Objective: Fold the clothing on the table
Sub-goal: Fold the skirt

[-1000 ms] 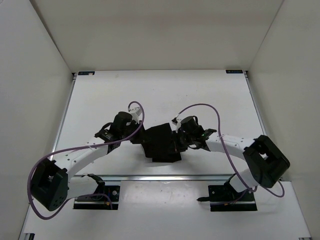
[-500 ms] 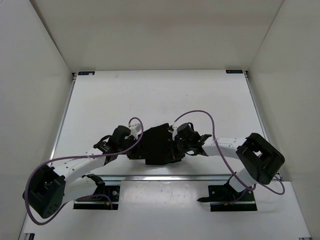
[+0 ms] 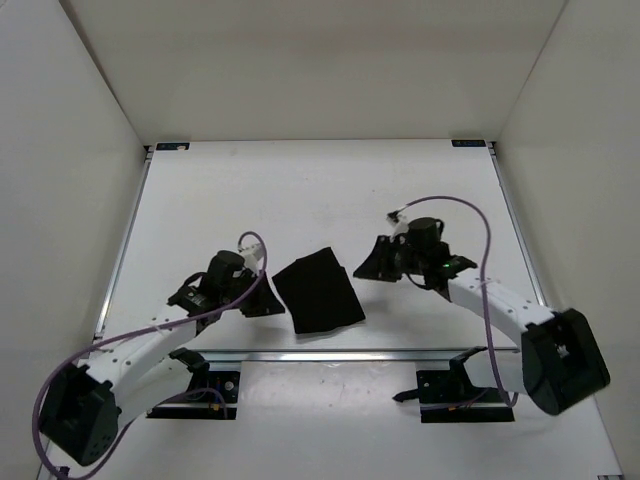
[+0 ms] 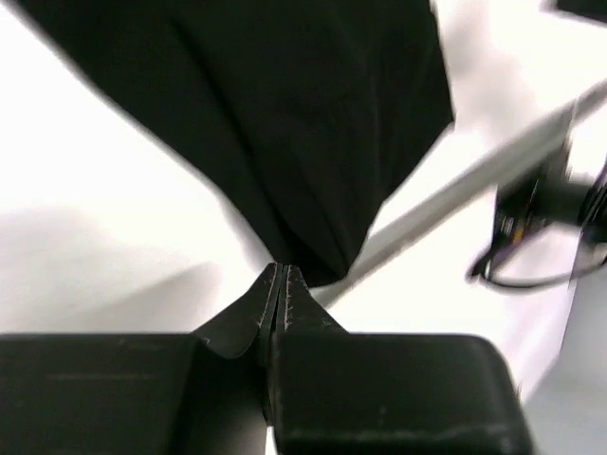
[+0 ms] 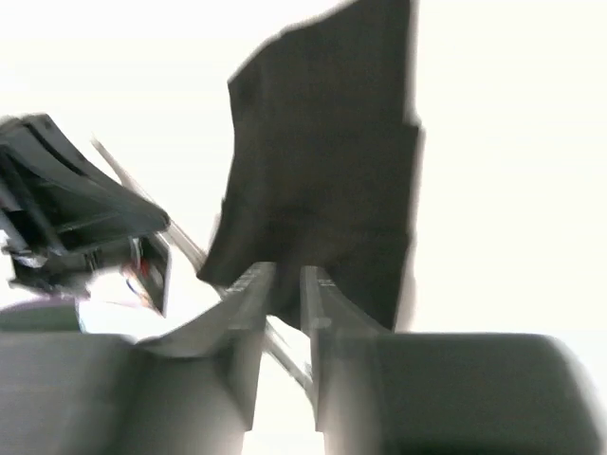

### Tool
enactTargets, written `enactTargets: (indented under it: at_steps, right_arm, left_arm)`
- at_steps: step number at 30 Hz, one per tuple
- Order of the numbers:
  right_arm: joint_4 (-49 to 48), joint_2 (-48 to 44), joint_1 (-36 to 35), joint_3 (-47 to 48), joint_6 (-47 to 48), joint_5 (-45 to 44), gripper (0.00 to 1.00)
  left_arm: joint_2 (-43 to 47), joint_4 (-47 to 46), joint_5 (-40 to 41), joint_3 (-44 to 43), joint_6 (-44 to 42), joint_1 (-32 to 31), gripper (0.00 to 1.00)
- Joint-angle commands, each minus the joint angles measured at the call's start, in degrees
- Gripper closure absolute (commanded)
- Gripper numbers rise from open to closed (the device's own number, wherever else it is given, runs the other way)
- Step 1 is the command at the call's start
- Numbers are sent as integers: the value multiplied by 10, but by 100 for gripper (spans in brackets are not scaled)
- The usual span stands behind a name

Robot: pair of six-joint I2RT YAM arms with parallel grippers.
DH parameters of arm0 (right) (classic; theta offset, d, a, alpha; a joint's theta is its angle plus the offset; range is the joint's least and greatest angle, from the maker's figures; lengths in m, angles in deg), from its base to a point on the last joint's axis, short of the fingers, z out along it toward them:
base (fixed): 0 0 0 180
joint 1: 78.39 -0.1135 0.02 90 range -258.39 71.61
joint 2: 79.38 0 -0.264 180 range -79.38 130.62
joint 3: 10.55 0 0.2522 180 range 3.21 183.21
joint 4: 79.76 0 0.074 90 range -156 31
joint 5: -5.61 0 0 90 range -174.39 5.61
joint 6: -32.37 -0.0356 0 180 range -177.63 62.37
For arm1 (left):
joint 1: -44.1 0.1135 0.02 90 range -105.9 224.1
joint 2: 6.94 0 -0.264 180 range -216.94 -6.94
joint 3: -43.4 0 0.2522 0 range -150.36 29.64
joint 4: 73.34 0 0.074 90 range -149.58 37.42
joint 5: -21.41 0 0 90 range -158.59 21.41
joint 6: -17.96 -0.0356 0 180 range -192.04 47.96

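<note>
The clothing [image 3: 318, 292] is a compact black folded rectangle lying flat near the front of the white table [image 3: 320, 190]. My left gripper [image 3: 270, 303] sits just left of it, shut, and low over the table. In the left wrist view its tips [image 4: 281, 268] end right at the near corner of the clothing [image 4: 285, 123], and no cloth shows between them. My right gripper [image 3: 372, 268] hangs to the right of the clothing, apart from it. In the blurred right wrist view, the right gripper [image 5: 287, 270] has a narrow empty gap, with the clothing [image 5: 322, 190] beyond.
A metal rail [image 3: 330, 353] runs along the table's front edge, with the two arm mounts [image 3: 190, 392] [image 3: 460, 395] below it. White enclosure walls [image 3: 80, 150] close in the left, right and back. Purple cables [image 3: 460, 205] loop off both arms.
Both arms have pulled away sideways from the clothing, the left one to the left and the right one to the right. The right jaws have parted slightly. The clothing now lies uncovered.
</note>
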Motion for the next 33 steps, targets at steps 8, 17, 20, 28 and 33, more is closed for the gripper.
enactTargets:
  at_steps: [8,17,20,28,33]
  right_arm:
    - [188,-109,138,111,91,-84,38]
    - [245,-116,181,97,125,-162,1]
    - [263,-112,201,95,139,-173,0]
    - [245,-114,220,56,157,-160,1]
    - [234,-117,216,57,165,-155,1]
  left_arm:
    - [21,125,136,-141,-56,60,63]
    - [-49,200,250,-237,-145,82,5]
    - [-59,205,263,-236,-157,89,1]
    - [-88,191,244,-212,-165,72,2]
    - [-78,173,237,-204,-174,78,1]
